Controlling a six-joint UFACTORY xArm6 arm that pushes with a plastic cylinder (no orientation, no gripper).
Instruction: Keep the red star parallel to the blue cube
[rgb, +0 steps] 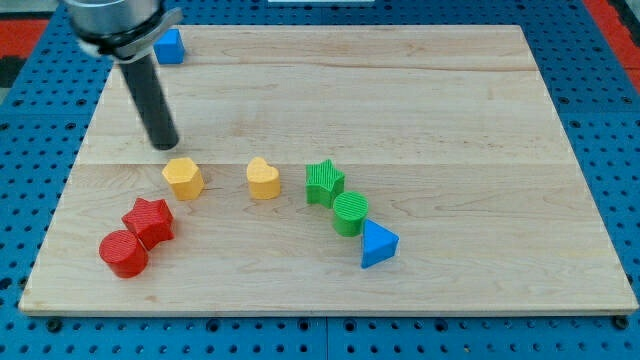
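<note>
The red star (149, 220) lies at the board's lower left, touching a red cylinder (123, 253) below and left of it. The blue cube (169, 46) sits at the board's top left edge, partly behind the arm. My tip (164, 146) rests on the board just above and left of a yellow hexagon block (184, 178), with a small gap between them. The tip is well above the red star and well below the blue cube.
A yellow heart block (263, 179) sits right of the hexagon. A green star (324, 183), a green cylinder (350, 213) and a blue triangle block (378, 244) run in a diagonal line toward the lower right. The wooden board (420, 110) lies on a blue pegboard.
</note>
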